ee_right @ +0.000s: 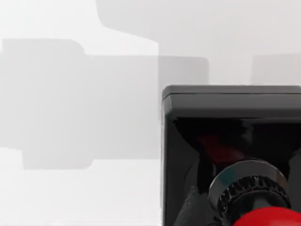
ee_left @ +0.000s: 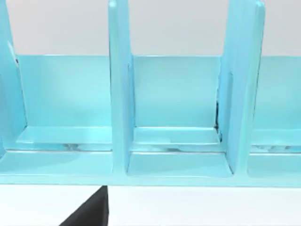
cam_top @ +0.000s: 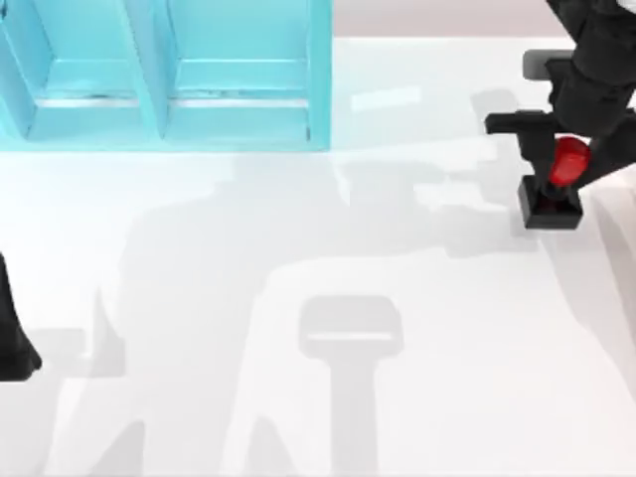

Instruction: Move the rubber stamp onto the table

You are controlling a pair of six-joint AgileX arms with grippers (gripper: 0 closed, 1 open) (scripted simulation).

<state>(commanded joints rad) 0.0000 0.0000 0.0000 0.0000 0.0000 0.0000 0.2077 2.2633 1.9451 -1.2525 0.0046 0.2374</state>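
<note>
While the right gripper [cam_top: 561, 164], at about two o'clock on the bench [cam_top: 298, 397], has its jaws clamped on the rubber stamp's [cam_top: 555, 189] red knob, an early or crooked release could tip it. The left arm [cam_top: 15, 338] idles at eight o'clock.

We see a small rubber stamp [cam_top: 553, 189] with a shiny red round knob and a black square block under it. It sits on the wide, plain white shiny table [cam_top: 298, 298], which has soft grey shadows. Our big shelf unit [cam_top: 169, 75] is bright turquoise blue all over.
</note>
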